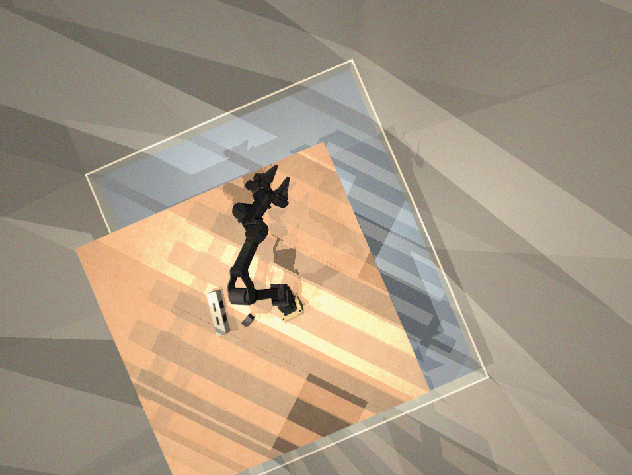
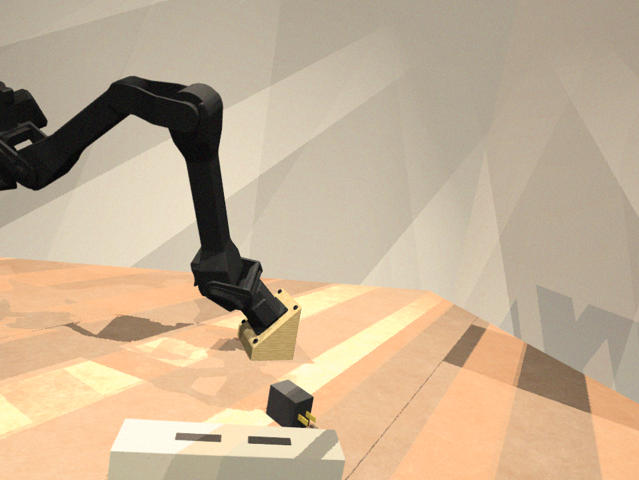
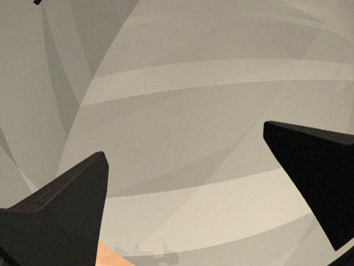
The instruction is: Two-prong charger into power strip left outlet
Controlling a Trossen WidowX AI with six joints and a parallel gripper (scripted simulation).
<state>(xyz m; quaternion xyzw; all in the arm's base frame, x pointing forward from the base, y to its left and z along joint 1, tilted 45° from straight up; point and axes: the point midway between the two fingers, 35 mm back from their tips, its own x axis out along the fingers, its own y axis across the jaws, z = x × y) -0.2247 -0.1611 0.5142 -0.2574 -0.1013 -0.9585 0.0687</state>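
The black charger (image 1: 248, 319) (image 2: 283, 402) lies on the table beside the power strip, its two brass prongs pointing right and low in the exterior view. The pale power strip (image 1: 215, 312) (image 2: 147, 431) shows two dark slots on its top; its lower part is cut off in the exterior view. My gripper (image 1: 282, 171) (image 3: 188, 144) is open and empty, fingers wide apart. It is far from the charger and strip, at the opposite end of the arm's reach, near the table's upper edge in the top view. Its fingers are out of view in the exterior view.
The arm's base stands on a wooden wedge (image 1: 300, 307) (image 2: 276, 343) close to the charger. The wooden table (image 1: 194, 398) (image 2: 413, 438) has an edge near the gripper. A pale-rimmed bluish area (image 1: 204, 137) lies beyond that edge. Streaky shadows cross the table.
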